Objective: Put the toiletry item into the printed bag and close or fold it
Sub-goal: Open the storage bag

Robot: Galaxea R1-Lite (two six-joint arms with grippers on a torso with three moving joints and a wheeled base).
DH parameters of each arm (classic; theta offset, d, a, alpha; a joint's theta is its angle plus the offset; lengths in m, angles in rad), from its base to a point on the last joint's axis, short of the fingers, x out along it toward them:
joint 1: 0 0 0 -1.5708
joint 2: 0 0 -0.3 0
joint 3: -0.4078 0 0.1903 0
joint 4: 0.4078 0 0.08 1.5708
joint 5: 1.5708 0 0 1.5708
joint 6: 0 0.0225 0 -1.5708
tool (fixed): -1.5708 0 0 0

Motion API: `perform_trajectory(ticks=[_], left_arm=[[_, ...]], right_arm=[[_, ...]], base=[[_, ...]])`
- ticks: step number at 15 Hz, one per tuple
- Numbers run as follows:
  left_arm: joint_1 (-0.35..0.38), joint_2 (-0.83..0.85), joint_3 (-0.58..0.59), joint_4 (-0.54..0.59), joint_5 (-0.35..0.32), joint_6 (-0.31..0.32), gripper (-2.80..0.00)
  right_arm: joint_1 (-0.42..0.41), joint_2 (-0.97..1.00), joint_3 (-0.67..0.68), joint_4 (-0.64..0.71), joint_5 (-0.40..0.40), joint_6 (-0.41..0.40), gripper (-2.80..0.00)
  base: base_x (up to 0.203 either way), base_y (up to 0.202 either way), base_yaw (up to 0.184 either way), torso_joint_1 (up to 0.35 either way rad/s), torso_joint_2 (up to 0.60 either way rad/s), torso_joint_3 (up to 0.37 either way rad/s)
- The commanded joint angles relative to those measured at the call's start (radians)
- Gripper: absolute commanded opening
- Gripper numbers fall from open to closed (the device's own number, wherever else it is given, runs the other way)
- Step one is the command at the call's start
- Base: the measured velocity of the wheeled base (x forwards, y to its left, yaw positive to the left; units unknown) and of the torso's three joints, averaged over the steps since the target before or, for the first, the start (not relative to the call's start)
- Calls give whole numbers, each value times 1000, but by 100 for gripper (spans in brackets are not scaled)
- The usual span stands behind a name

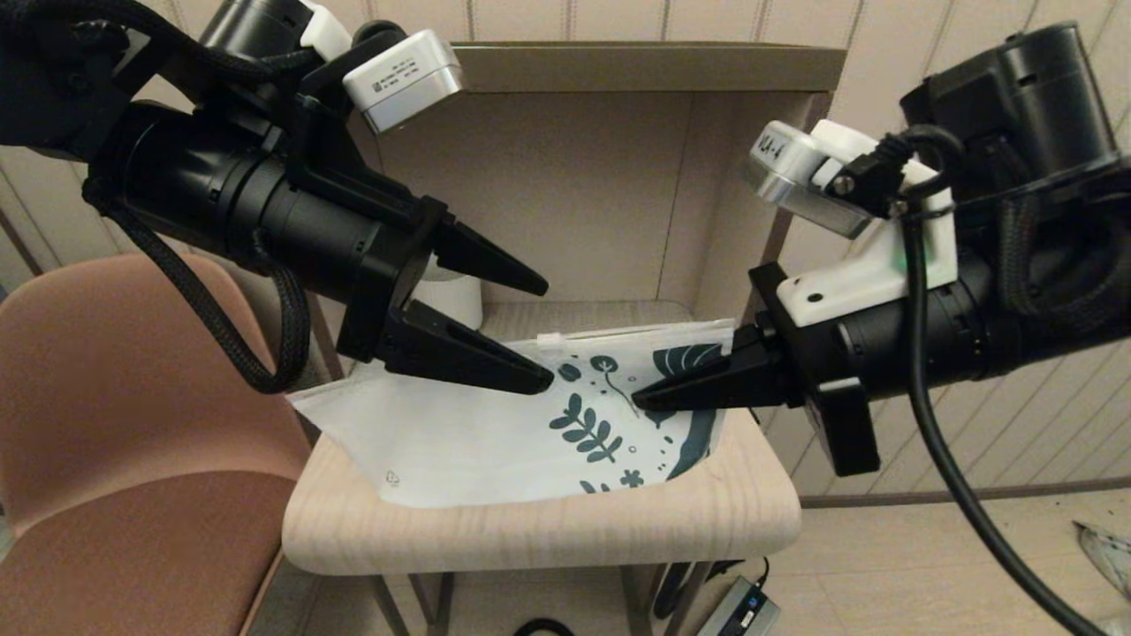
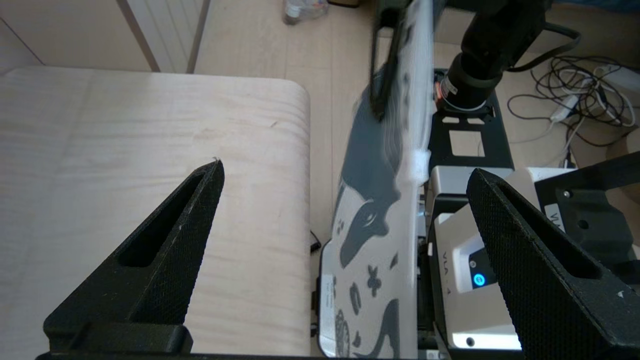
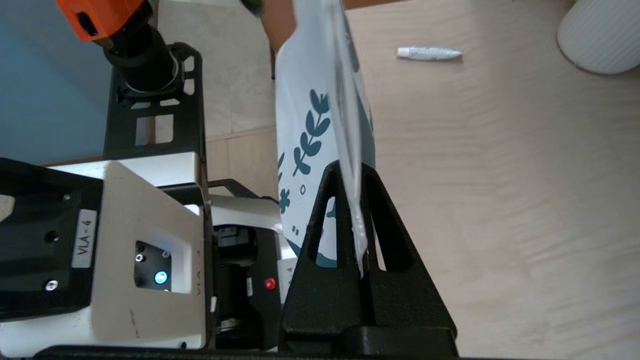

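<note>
The printed bag point(image 1: 495, 433) hangs above the table's point(image 1: 548, 530) front edge; the tube point(image 3: 429, 53) lies behind it, near the mug point(image 3: 602, 35).

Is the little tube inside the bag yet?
No, it's out. The tube lies on the table, while the right claw holds the bag up.

White printed bag point(image 1: 477, 433) with dark teal leaf and flower print at one end. Plain white toiletry item point(image 3: 429, 53). Ribbed white mug point(image 3: 602, 35). Pale wood-grain desk point(image 1: 548, 530). Matte black grippers. Terracotta chair point(image 1: 132, 424).
</note>
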Motion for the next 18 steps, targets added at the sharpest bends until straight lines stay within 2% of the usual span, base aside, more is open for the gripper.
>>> perform_trajectory(ticks=[1, 18], left_arm=[[1, -5, 0, 3, -5, 4, 0], [1, -4, 17, 5, -2, 11, 0]], right_arm=[[0, 18, 19, -14, 4, -2, -280], [-3, 38, -6, -34, 4, -2, -280]], base=[[0, 0, 0, 0, 0, 0], [0, 0, 0, 0, 0, 0]])
